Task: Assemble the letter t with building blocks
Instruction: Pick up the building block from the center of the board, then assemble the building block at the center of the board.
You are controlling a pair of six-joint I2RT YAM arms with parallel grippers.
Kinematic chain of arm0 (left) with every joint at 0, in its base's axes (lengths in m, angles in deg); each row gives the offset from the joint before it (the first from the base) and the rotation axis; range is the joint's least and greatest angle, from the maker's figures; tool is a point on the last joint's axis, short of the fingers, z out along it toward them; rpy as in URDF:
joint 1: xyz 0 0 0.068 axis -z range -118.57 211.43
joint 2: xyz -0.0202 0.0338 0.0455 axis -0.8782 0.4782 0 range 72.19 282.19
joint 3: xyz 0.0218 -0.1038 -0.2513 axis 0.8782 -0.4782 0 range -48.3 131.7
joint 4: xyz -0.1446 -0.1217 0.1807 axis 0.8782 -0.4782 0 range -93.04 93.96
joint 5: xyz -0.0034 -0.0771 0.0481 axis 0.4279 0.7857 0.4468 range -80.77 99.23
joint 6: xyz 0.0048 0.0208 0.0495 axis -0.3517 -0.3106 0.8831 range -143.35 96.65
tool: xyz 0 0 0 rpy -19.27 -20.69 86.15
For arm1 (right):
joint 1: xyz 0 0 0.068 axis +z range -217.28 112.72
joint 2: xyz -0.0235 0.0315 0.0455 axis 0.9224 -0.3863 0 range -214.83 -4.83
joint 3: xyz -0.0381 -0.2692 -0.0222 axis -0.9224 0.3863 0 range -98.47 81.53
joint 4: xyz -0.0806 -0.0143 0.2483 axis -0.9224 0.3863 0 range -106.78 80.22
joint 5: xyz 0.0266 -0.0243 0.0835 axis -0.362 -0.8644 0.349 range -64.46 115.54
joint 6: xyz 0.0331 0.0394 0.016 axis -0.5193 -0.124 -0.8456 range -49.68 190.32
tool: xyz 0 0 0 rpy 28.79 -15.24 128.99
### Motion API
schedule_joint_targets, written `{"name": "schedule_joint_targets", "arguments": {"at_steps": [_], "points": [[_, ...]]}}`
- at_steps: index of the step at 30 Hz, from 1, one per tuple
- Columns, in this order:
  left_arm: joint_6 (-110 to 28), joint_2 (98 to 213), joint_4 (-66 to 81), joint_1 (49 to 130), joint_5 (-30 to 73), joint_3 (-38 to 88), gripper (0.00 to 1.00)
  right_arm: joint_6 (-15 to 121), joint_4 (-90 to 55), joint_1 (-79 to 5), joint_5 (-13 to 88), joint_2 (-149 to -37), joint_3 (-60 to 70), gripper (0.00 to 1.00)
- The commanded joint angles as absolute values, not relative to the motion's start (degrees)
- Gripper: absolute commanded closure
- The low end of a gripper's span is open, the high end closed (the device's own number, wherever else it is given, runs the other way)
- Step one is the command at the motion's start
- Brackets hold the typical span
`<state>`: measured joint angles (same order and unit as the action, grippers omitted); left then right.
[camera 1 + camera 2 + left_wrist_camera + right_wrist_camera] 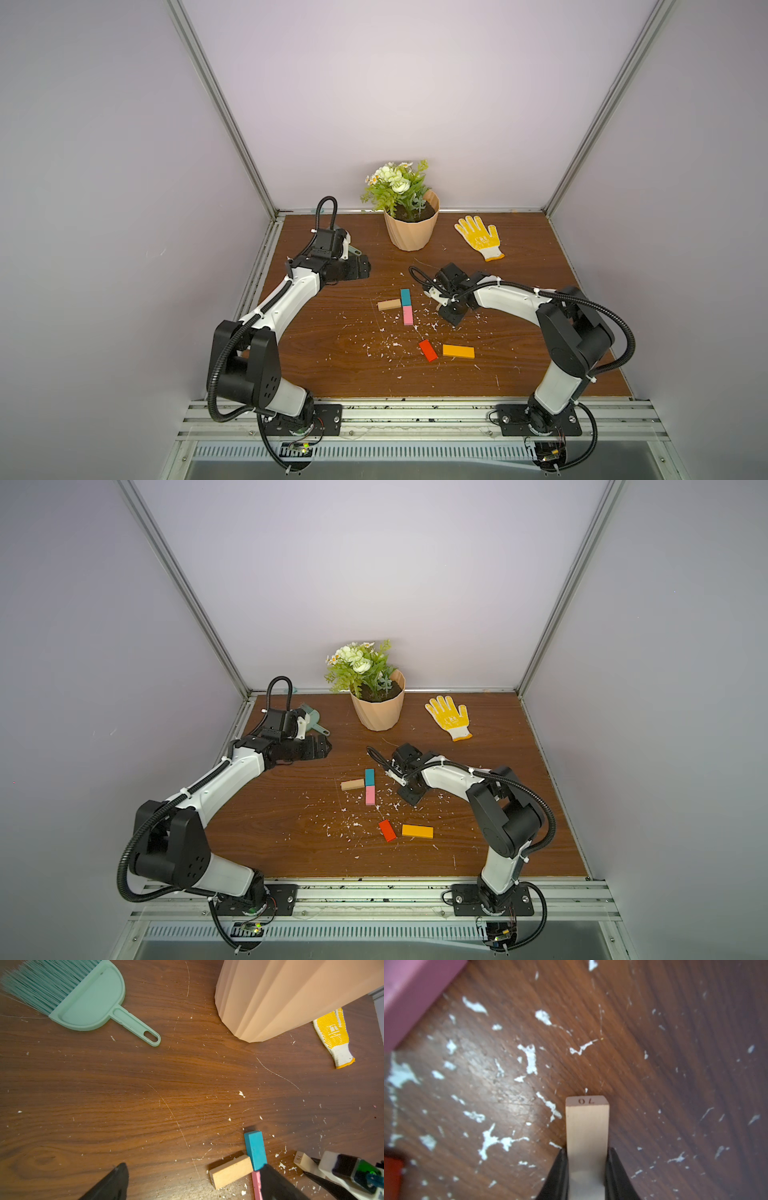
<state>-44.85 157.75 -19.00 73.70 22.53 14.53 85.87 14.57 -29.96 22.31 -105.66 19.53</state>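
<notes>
1. Five building blocks lie loose in both top views. The teal block (405, 297) and pink block (408, 316) sit end to end as the start of the column. A tan block (389, 304) touches the column at their joint, on the left arm's side. The red block (428, 350) and the longer orange block (458, 351) lie near each other, apart from the column and towards the robot's bases. The right gripper (435, 300) is low, just beside the column on its other side. From here I cannot tell what it holds. The left gripper (360, 267) is well apart from the blocks.

2. In the left wrist view, the left gripper's fingers (112, 1184) are spread wide and hold nothing. A second tan block (301, 1160), stamped 70, sticks out of the right gripper, near the teal block but not touching it.

3. In the right wrist view, the black fingers (558, 1174) press on both long sides of that block, pinching it. Whether it is lifted off the table (675, 1043) I cannot tell.

4. The step appears to be setting the second arm of the crossbar. The next move calls for butting this block squarely against the joint, opposite the first tan block, without nudging the column.
</notes>
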Motion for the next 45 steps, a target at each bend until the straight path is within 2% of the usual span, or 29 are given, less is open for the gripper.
{"name": "schedule_joint_targets", "arguments": {"at_steps": [1, 6, 14, 26, 45], "points": [[-46.52, 158.37, -19.93, 72.72, 23.25, 16.10, 0.01, 88.01, 14.78, -30.11, 20.46, -104.79, 16.80, 0.91], [-46.51, 158.15, -20.28, 72.62, 23.09, 16.14, 0.01, 93.47, 13.31, -30.05, 18.51, -104.29, 12.80, 1.00], [-47.04, 158.05, -21.44, 72.27, 21.53, 16.11, 0.01, 109.09, 11.51, -29.57, 19.79, -104.20, 11.81, 1.00], [-47.75, 157.88, -21.71, 70.67, 21.30, 15.95, 0.01, 114.04, 14.26, -29.50, 27.72, -109.13, 7.26, 1.00], [-48.05, 158.57, -21.42, 69.79, 22.52, 15.77, 0.01, 114.61, 17.15, -26.54, 28.57, -116.53, 3.49, 1.00]]}}
